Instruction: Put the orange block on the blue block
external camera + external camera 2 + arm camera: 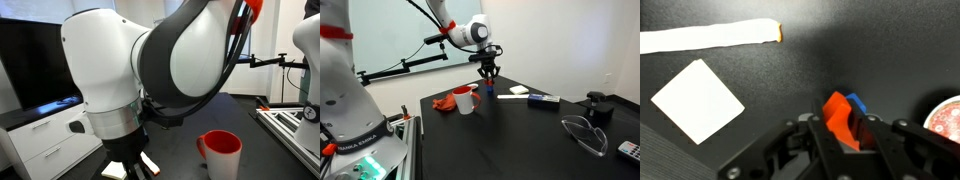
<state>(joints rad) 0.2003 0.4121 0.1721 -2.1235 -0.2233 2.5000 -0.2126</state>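
Note:
In the wrist view my gripper (pixel 846 128) is shut on the orange block (pixel 837 113), which sits tilted between the two fingers. The blue block (pixel 857 102) shows just behind it and is partly hidden by it. I cannot tell whether the two blocks touch. In an exterior view the gripper (pixel 487 73) hangs a little above the dark table, right over the small blue block (pixel 490 95), next to the red cup (pixel 466 100). In the exterior view taken from behind the arm, the robot's body hides both blocks.
A long white stick with an orange end (pixel 710 38) and a pale flat pad (pixel 697 100) lie beyond the gripper. The red cup (pixel 222 150) stands close by, with its rim in the wrist view (pixel 945 118). A red cloth (pixel 445 102), goggles (pixel 585 135) and a black object (pixel 598 108) lie on the table.

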